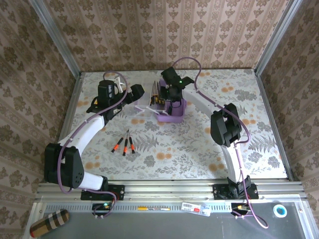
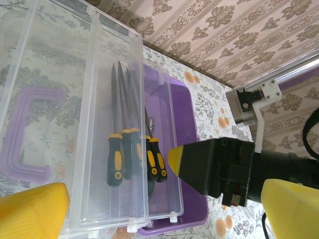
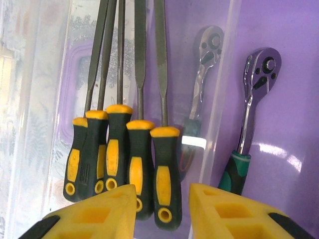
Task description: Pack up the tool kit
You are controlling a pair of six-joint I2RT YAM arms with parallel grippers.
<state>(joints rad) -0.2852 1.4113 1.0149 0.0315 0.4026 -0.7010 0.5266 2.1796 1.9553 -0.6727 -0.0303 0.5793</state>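
Right fingers (image 3: 99, 214) noted slightly apart, rightmost yellow-black handle (image 3: 166, 174) seen in gap, no clamping evident. Left fingers (image 2: 30, 211) spread wide beside clear lid (image 2: 60, 74). Ratchet wrench (image 3: 249, 124) laid in purple case (image 1: 172, 118), far-middle of table (image 1: 199, 149). Three orange screwdrivers (image 1: 125, 147) observed loose, left of centre.

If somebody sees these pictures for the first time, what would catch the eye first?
Most likely the open purple case at the far middle of the table, with the right hand over a row of yellow-and-black-handled tools in its clear half. Next, a ratchet wrench in the purple half, and three orange-handled screwdrivers loose on the table, left of centre.
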